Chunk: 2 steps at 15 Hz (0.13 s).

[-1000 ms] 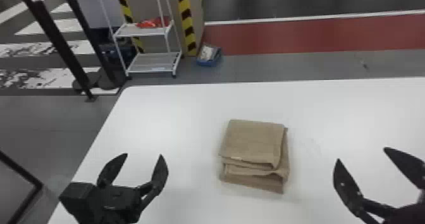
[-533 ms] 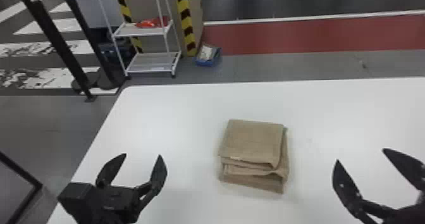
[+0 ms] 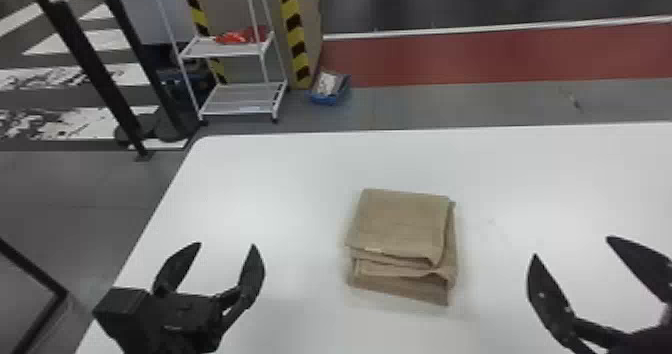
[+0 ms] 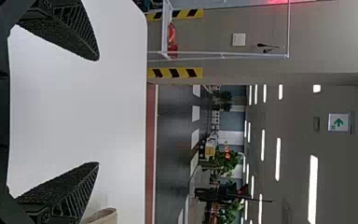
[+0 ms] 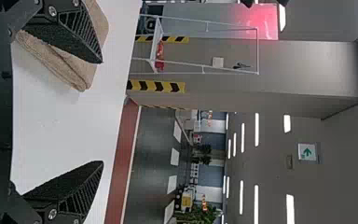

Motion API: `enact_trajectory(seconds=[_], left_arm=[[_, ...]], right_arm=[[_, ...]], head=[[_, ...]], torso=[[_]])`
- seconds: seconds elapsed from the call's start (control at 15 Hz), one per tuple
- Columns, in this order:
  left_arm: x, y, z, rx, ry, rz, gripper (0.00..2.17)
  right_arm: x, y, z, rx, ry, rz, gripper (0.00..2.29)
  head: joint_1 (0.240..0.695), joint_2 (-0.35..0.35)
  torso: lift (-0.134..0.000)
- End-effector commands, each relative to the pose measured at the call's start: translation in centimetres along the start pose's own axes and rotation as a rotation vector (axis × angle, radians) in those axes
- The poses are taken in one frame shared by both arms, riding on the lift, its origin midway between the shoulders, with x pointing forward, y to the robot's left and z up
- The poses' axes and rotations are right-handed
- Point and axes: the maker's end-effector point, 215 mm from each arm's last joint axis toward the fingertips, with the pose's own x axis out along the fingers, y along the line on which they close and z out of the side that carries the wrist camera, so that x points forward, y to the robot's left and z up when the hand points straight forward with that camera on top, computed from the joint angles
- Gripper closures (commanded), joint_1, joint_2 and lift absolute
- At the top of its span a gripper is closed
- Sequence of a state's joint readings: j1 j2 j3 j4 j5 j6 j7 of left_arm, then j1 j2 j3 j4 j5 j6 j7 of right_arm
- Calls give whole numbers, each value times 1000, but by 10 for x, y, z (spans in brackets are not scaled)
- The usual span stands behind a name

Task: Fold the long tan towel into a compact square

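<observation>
Tan towel on tabletop, folded into layered stack, near edges uneven. Left and right jaws wide apart, empty, flanking it. Judgement: folding apparently complete; next, withdraw without disturbing layers.

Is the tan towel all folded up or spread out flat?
Folded: the tan towel is a small, squarish stack on the white table, with layers showing along its near edge.

A white wire shelf bearing a red item, with a blue bin on the floor near its base.
</observation>
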<state>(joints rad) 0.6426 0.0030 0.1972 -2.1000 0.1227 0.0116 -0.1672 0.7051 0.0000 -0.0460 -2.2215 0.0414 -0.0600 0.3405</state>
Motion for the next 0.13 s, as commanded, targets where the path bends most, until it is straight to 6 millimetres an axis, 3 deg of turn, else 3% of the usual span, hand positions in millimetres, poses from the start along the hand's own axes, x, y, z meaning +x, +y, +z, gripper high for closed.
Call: enact_trajectory(seconds=[0.0,0.07], left_arm=[[0,0,0,-4,-1,3,83],[0,0,0,-5,2,3,83]], right_arm=[[-1,0,3,-3,-10,0,124],[-1,0,3,-2,-8,0,124]], head=[[695,176],[695,176]], torso=[[-125],[-125]])
